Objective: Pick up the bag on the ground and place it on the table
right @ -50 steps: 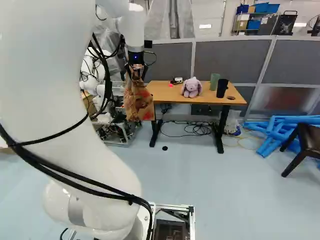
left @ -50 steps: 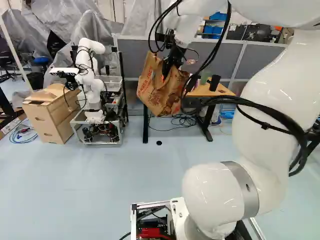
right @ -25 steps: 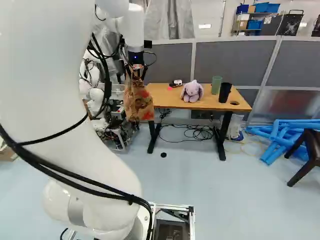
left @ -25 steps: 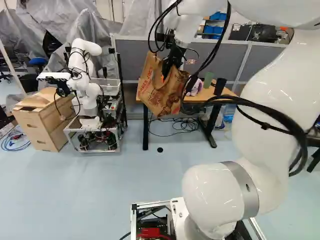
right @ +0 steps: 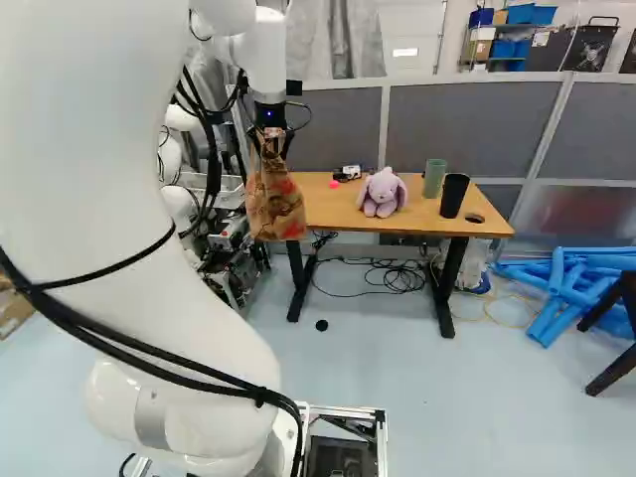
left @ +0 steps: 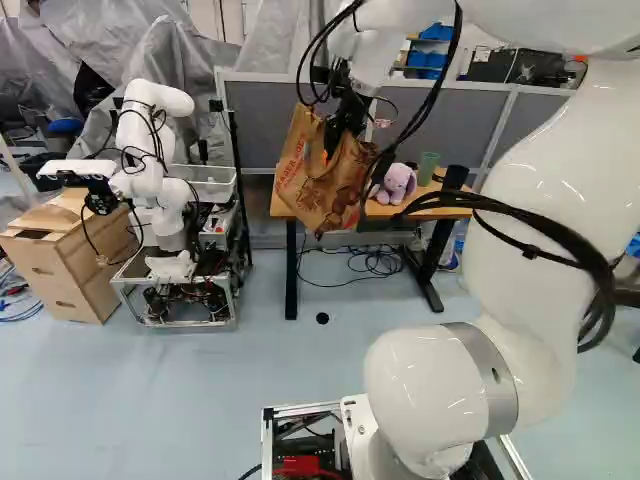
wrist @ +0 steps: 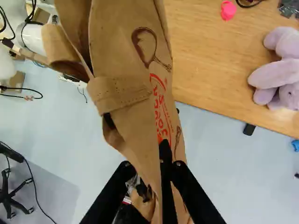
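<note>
High up in the left base view, my gripper [left: 345, 125] holds the brown paper bag [left: 318, 185] off the floor, the bag hanging tilted below it. In the right base view the bag [right: 276, 207] overlaps the left end of the wooden table [right: 422, 217]; contact with it cannot be told. The wrist view shows the gripper [wrist: 152, 165] shut on the bag's paper, with the bag [wrist: 124, 79] spreading out ahead of the fingers. Beside the bag there lies the tabletop [wrist: 205, 60], its edge running past it.
On the table are a purple plush bunny [right: 382, 193], a green cup [right: 434, 178], a black cup [right: 453, 196] and a pink item [right: 334, 184]. Another robot [left: 160, 190] stands left of the table near wooden boxes [left: 65, 255]. Blue tubes [right: 566, 283] and a dark chair [right: 611, 333] are at right.
The base has moved, bringing the table nearer and shifting the other robot leftward in the left base view. My arm keeps its pose, with the bag still held.
</note>
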You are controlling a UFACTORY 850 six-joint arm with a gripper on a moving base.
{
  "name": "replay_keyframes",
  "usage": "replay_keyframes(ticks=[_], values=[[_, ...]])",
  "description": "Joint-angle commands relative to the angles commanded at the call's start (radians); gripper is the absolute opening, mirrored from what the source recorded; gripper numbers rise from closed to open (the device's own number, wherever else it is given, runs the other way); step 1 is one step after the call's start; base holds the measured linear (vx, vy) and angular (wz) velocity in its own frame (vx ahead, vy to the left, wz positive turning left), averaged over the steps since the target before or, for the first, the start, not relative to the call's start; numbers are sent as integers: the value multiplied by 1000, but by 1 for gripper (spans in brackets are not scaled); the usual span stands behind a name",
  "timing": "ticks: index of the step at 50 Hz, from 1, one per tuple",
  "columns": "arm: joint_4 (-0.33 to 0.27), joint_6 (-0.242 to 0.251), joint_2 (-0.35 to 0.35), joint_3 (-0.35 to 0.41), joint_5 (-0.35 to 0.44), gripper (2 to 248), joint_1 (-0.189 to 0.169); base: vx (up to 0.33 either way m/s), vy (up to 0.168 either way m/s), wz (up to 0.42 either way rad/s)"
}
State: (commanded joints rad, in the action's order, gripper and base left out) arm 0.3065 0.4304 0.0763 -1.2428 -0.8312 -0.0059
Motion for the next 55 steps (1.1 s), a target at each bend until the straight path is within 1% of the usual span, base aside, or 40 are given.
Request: replay_keyframes(ticks=[41, 47, 55], values=[[0, 0, 0, 0, 0, 23, 0, 235, 0, -24], [0, 0, 8, -9, 0, 23, 0, 101, -2, -33], [0, 0, 9, -10, 0, 23, 0, -6, 0, 4]])
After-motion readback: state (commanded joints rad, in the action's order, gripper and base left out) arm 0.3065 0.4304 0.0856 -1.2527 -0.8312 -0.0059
